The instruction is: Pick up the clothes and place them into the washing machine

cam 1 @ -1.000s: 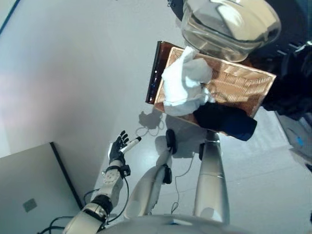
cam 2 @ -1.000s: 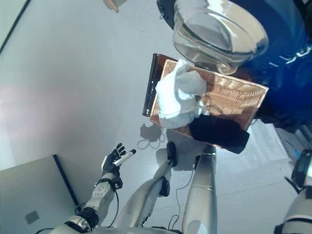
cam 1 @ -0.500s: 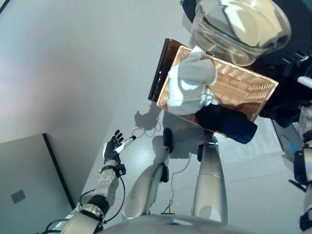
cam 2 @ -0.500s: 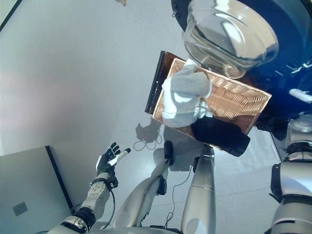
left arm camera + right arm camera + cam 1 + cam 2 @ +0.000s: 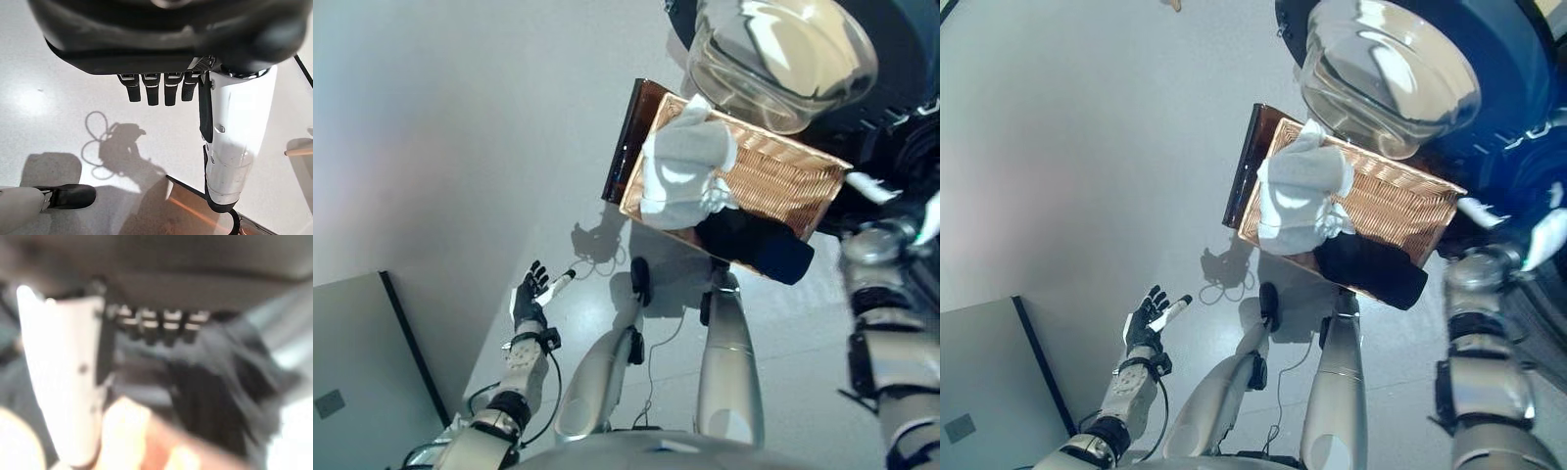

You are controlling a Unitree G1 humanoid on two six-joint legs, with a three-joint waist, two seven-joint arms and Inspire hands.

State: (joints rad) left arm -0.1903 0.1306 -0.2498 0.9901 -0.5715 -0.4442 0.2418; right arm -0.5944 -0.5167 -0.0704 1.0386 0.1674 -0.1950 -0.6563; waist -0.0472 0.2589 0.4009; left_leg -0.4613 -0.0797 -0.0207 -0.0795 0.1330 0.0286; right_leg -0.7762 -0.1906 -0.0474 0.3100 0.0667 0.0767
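Note:
A wicker basket (image 5: 788,176) stands on a small dark brown table below the washing machine's open glass door (image 5: 773,49). A white garment (image 5: 680,171) is heaped in the basket's left half. A dark garment (image 5: 754,245) hangs over its near rim. My right hand (image 5: 1513,230) hovers at the basket's right end against the dark blue machine (image 5: 1518,88). In the right wrist view its fingers (image 5: 156,323) are straight, holding nothing, with the dark garment (image 5: 220,382) past them. My left hand (image 5: 530,294) hangs low at the left, open and empty over bare floor.
The dark table top sticks out at the basket's left side. A grey cabinet (image 5: 352,372) fills the lower left corner. Grey floor stretches to the left of the basket.
My right arm has come up into view at the right, its hand now beside the basket's right end. The camera has shifted a little. The left hand stays low and open.

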